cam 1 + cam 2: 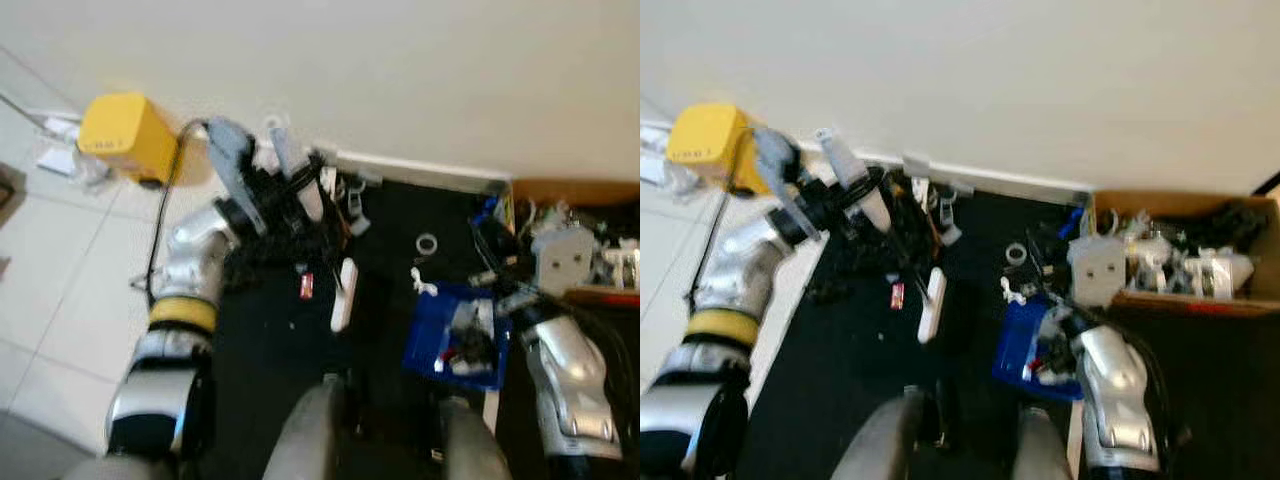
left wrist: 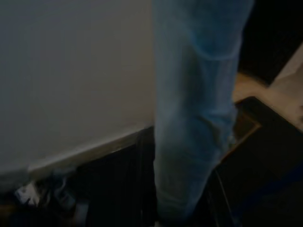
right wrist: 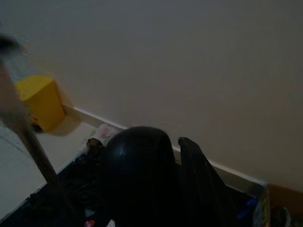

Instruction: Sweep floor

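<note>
Silver forearm of the right arm sits nearest, at about 4 o'clock; its right gripper (image 3: 163, 189) points toward the wall, and I cannot tell how its fingers stand. Just beyond lies a blue tray (image 1: 425, 345) of small parts on the black mat (image 1: 270, 370). At 11 o'clock the left gripper (image 1: 262, 178) appears clamped on a pale grey handle (image 2: 194, 104), seemingly the broom's, amid clutter. Farthest, a yellow box (image 1: 120, 135) stands by the wall at 10 o'clock.
</note>
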{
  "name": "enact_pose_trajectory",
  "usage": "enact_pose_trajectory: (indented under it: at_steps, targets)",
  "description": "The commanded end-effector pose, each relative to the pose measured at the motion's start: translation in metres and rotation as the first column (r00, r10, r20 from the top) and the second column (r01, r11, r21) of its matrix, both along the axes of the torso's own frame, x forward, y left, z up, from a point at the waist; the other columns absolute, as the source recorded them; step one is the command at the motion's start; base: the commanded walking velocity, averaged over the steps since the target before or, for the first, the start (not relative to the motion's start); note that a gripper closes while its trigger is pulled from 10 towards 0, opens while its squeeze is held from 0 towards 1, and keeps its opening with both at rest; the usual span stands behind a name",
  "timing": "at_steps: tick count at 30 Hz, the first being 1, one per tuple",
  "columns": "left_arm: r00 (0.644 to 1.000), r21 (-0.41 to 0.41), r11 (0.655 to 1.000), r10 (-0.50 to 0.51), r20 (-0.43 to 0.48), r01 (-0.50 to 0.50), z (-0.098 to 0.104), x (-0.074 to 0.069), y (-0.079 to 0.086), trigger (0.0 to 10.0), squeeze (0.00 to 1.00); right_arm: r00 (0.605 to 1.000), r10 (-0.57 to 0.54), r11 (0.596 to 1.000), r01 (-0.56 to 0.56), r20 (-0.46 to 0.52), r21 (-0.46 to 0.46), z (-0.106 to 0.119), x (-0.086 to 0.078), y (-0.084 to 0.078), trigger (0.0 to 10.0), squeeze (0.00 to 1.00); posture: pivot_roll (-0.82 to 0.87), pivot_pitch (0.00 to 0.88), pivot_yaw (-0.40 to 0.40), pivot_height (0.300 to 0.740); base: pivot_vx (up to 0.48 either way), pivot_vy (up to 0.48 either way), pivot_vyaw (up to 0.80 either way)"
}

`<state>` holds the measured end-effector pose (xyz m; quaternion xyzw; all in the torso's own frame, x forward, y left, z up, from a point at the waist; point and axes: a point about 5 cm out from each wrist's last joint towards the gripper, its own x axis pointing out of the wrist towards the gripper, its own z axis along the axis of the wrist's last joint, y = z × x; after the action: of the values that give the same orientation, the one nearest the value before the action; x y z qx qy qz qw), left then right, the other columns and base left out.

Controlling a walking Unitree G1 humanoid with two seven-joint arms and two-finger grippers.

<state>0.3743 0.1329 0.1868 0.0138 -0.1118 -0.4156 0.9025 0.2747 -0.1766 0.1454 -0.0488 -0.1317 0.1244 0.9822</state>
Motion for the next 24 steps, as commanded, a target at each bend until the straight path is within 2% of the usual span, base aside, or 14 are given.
enact_pose_trajectory:
  at_steps: [1,6,13,17,20,22,23,24]
  targets:
    - [0.998,0.067,0.997,0.051,-0.035,-0.048,-0.016,0.001,-0.013,10.0,0.00,0.982,0.134,0.985,-0.118,-0.132,0.123,-0.024,-0.003,0.031,10.0,0.00,-0.06,0.409,0.225,0.740,0.000,0.000,0.00]
    - [0.994,0.102,0.988,0.112,-0.001,-0.112,-0.014,0.004,-0.027,10.0,0.00,0.973,0.200,0.976,-0.188,-0.113,0.110,-0.012,-0.003,0.040,10.0,0.00,-0.10,0.453,0.215,0.740,0.000,0.000,0.00]
    - [0.978,0.073,0.976,0.203,0.045,-0.205,-0.012,0.009,-0.044,10.0,0.00,0.958,0.264,0.964,-0.258,-0.110,0.070,-0.001,-0.002,0.046,10.0,0.00,-0.16,0.497,0.189,0.740,0.000,0.000,0.00]
    - [0.964,0.081,0.961,0.258,0.071,-0.263,-0.010,0.011,-0.047,10.0,0.00,0.955,0.275,0.961,-0.269,-0.114,0.063,0.002,-0.003,0.046,10.0,0.00,-0.18,0.506,0.180,0.740,0.000,0.000,0.00]
    - [0.957,0.041,0.957,0.285,0.045,-0.287,-0.009,0.012,-0.048,10.0,0.00,0.953,0.278,0.960,-0.273,-0.116,0.061,0.003,-0.005,0.046,10.0,0.00,-0.19,0.508,0.177,0.740,0.000,0.000,0.00]
    - [0.966,-0.028,0.966,0.258,-0.022,-0.258,-0.012,0.011,-0.057,10.0,0.00,0.953,0.279,0.960,-0.273,-0.121,0.060,0.004,-0.007,0.045,10.0,0.00,-0.21,0.512,0.174,0.740,0.000,0.000,0.00]
    - [0.966,-0.028,0.966,0.258,-0.022,-0.258,-0.012,0.011,-0.057,10.0,0.00,0.953,0.279,0.960,-0.273,-0.121,0.060,0.004,-0.007,0.045,10.0,0.00,-0.21,0.512,0.174,0.740,0.000,0.000,0.00]
    - [0.975,-0.101,0.971,0.208,-0.081,-0.215,-0.014,0.009,-0.065,10.0,0.00,0.952,0.279,0.960,-0.274,-0.126,0.060,0.006,-0.009,0.045,10.0,0.00,-0.22,0.514,0.174,0.740,0.000,0.000,0.00]
